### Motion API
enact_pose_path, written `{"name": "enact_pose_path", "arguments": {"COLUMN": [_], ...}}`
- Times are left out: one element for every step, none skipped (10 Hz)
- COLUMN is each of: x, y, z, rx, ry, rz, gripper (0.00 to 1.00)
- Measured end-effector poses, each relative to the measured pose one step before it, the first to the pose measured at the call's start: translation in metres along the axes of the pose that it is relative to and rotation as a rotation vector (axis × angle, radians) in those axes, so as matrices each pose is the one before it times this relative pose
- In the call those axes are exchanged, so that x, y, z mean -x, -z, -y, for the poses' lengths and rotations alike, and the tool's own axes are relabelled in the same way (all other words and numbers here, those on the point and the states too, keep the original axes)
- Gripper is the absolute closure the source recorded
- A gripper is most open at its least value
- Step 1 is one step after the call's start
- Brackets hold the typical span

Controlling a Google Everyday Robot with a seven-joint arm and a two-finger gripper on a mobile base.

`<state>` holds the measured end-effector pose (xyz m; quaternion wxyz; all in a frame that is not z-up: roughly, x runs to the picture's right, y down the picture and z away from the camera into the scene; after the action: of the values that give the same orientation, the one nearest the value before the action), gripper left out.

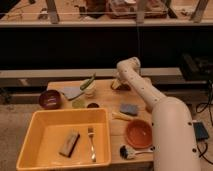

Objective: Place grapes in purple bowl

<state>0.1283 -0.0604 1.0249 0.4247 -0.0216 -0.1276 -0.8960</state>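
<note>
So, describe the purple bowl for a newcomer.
From the big yellow tub at the near left of the table, look just past its far-left corner: the purple bowl sits there, far from the gripper at the table's far edge. It is small, dark and glossy, unlike the larger orange bowl on the right.

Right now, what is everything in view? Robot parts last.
table: one, wooden, centre
tub: one, yellow, front left
fork: one, silver, in tub
block: one, brown, in tub
purple bowl: one, dark purple, table's left edge
orange bowl: one, orange, front right
sponge: one, blue-grey, behind orange bowl
brush: one, dark head, front edge
cup: one, pale, back left
grapes: one bunch, dark, back, partly hidden
arm: one, white, reaching from right
gripper: one, white, at grapes, fingers open
</note>
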Motion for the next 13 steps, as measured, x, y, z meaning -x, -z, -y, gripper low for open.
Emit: {"name": "enact_pose_path", "arguments": {"x": [0.00266, 0.00225, 0.00158, 0.00268, 0.00396, 0.00242, 0.00272, 0.00167, 0.00091, -0.00068, -0.00023, -0.00095, -0.00092], "y": [-0.00897, -0.00696, -0.00476, -0.00482, -0.00458, -0.00129, -0.00162, -0.00152, -0.00144, -0.00018, -0.00026, 0.00044, 0.00011], "z": [0.00181, 0.0024, 0.00187, 0.00064, -0.00014, -0.00065, 0.00099, 0.00137, 0.00128, 0.00137, 0.00154, 0.00136, 0.00146], "rx": [-0.03378, -0.0207, -0.01759, -0.02023, -0.01871, -0.00952, -0.01708, -0.01668, -0.01447, -0.01414, -0.01563, -0.00527, -0.00155], "ry": [-0.02199, -0.0157, -0.01468, -0.01918, -0.01696, -0.00545, 0.0019, 0.00502, 0.00551, 0.00845, 0.01535, 0.00617, 0.00262], "rz": [0.01034, 0.01202, 0.00719, 0.00647, 0.00927, 0.00581, 0.00959, 0.00911, 0.00716, 0.00536, 0.00939, 0.00398, 0.00063], "gripper": [0.2, 0.2, 0.2, 0.2, 0.2, 0.2, 0.24, 0.32, 0.4, 0.5, 0.63, 0.72, 0.81]}}
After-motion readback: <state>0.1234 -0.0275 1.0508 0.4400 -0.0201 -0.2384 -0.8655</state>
